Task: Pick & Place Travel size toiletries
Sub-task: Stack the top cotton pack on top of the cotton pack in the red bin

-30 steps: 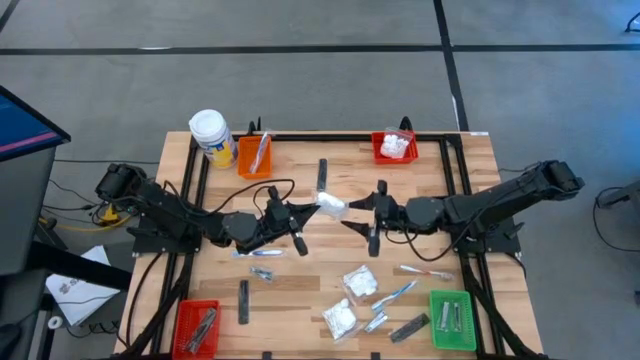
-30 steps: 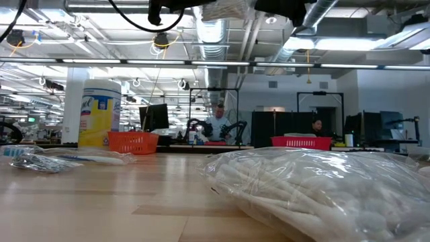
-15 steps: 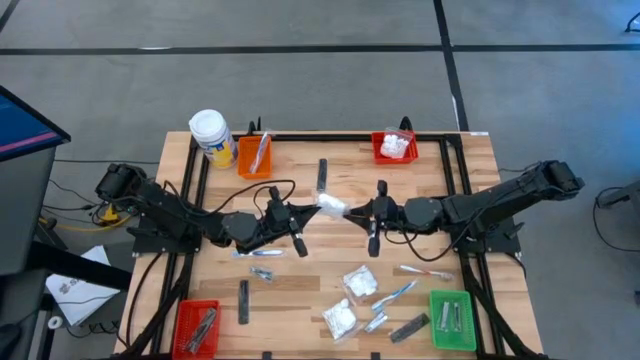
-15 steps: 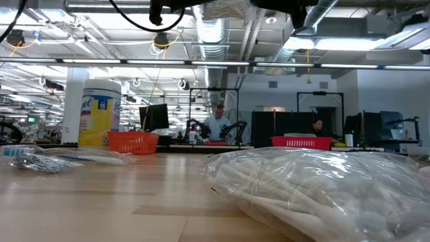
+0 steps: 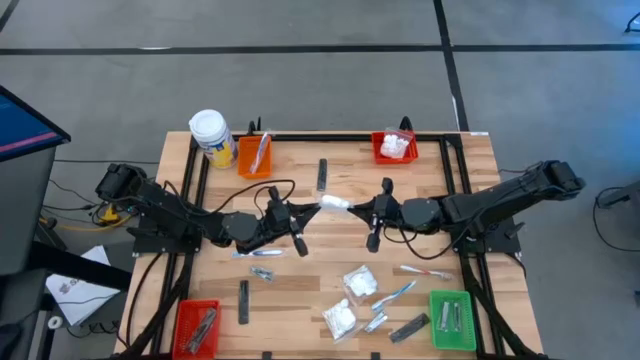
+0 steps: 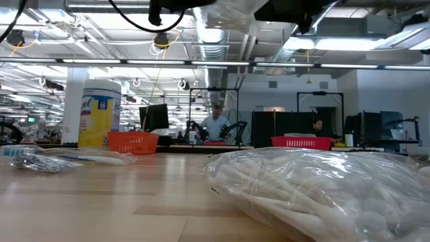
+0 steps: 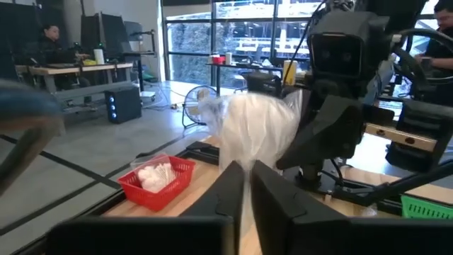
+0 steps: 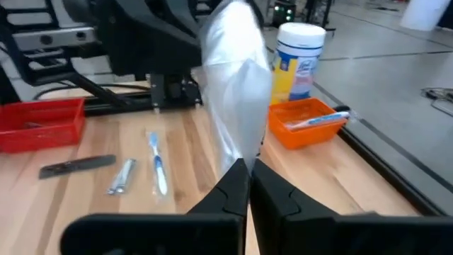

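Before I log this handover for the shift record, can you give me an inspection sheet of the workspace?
Surface: wooden table in a black frame.
Job's things: white packet held in the air between both grippers; more packets, toothbrushes and a dark bar lie loose; some sit in the red bin, orange bin and green bin.
Clutter: yellow jar at the table's far left corner.
Grippers: left gripper starting to open, right gripper shut on the white packet.
Cables: black cable looped over the left arm.
Surroundings: people at desks beyond the table.
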Robot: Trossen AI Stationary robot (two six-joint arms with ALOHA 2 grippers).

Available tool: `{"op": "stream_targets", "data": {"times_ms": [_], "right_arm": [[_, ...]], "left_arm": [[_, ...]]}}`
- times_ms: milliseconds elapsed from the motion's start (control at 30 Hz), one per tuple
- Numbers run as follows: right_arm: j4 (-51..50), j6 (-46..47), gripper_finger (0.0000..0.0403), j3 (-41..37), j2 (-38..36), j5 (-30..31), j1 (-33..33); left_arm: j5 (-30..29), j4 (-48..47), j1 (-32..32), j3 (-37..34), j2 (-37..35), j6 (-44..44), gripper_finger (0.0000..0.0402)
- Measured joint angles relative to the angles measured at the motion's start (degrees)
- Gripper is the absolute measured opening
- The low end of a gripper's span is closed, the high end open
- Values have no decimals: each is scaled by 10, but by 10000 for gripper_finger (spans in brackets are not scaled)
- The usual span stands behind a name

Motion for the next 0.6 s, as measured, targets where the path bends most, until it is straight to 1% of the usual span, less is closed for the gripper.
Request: {"op": "stream_targets", "data": {"times_ms": [100, 200, 333, 433, 533, 600], "right_arm": [[0, 0, 2, 0, -3, 9, 0], [-5, 0, 1, 0, -6, 10, 0], [-22, 0, 1, 0, -11, 20, 0], [-40, 1, 1, 0, -23, 35, 0], [-67, 2, 0, 0, -40, 55, 0], [-87, 2, 0, 0, -56, 66, 0]], "left_arm": [[-1, -1, 0, 0, 0, 0, 66], [-2, -1, 0, 0, 0, 0, 114], [-34, -1, 0, 0, 0, 0, 189], [-47, -1, 0, 0, 0, 0, 238], [-54, -2, 0, 0, 0, 0, 270], [-55, -2, 0, 0, 0, 0, 283]]}}
